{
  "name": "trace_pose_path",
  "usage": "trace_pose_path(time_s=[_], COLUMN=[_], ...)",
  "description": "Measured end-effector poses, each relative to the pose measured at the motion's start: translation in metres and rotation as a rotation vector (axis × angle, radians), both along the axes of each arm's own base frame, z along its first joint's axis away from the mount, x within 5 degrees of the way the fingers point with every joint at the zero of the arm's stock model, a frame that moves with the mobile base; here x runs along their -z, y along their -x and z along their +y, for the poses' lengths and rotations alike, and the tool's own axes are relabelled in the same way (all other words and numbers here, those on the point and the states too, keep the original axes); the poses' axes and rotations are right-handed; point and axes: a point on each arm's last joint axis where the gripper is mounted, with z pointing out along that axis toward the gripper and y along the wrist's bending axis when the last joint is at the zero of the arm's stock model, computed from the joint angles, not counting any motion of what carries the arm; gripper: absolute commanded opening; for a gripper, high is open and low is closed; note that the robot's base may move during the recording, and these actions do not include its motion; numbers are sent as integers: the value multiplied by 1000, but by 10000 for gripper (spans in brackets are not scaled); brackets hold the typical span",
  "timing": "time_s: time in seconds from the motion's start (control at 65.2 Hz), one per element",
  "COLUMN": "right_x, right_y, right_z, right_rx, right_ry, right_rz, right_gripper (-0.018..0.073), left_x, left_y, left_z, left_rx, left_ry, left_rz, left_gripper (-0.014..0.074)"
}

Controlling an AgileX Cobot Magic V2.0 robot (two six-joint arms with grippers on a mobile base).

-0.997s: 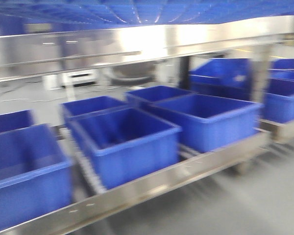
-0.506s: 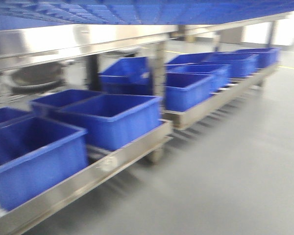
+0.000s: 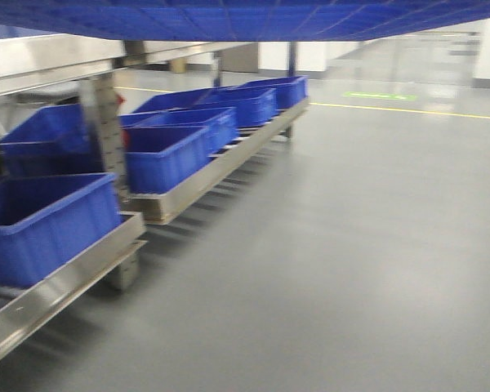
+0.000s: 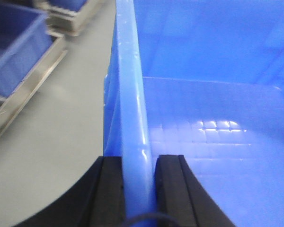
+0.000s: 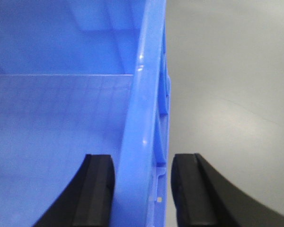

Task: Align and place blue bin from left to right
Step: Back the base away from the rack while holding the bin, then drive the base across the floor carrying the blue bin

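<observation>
Exterior front-facing shows me the blue bin (image 3: 229, 18) only as a strip of grid-ribbed underside running across the very top of the frame, above everything else in the scene. Below it, a steel rack (image 3: 73, 273) runs from the lower left towards the upper middle, with a row of darker blue trays (image 3: 167, 155) sitting on it one behind another. The grey floor (image 3: 351, 245) fills the right half, and a yellow line (image 3: 408, 110) crosses it at the upper right. The whole view is a little smeared, and I see neither arm in it. Left wrist-mounted puts the bin's thick rim straight up the middle of the frame, its smooth interior (image 4: 217, 118) spreading to the right and floor to the left, with part of the rack and one tray in the upper left corner. At the bottom edge my left gripper (image 4: 139, 189) is clenched on that wall, its black fingers (image 4: 106, 194) pressed against either face with no gap showing. Right wrist-mounted mirrors this: the bin's interior (image 5: 52, 118) fills the left, bare floor the right, and my right gripper (image 5: 143, 189) straddles the opposite wall at the bottom, its fingers (image 5: 98, 189) close against both sides, grasping it.
</observation>
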Motion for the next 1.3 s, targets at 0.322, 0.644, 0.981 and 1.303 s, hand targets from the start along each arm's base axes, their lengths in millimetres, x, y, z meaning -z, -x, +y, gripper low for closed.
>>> trace_pose_path(time_s=[0.322, 0.644, 0.981, 1.303], right_x=[0, 0, 0, 0], right_y=[0, 0, 0, 0], right_z=[0, 0, 0, 0], right_rx=[0, 0, -1, 0], right_ry=[0, 0, 2, 1], right_rz=[0, 0, 1, 2], right_gripper=[-81, -81, -81, -81], left_x=[0, 0, -1, -1], left_y=[0, 0, 0, 0], left_z=[0, 0, 0, 0], left_rx=[0, 0, 0, -1], left_ry=[0, 0, 1, 2], left_rz=[0, 0, -1, -1], left_gripper=[-111, -111, -111, -111])
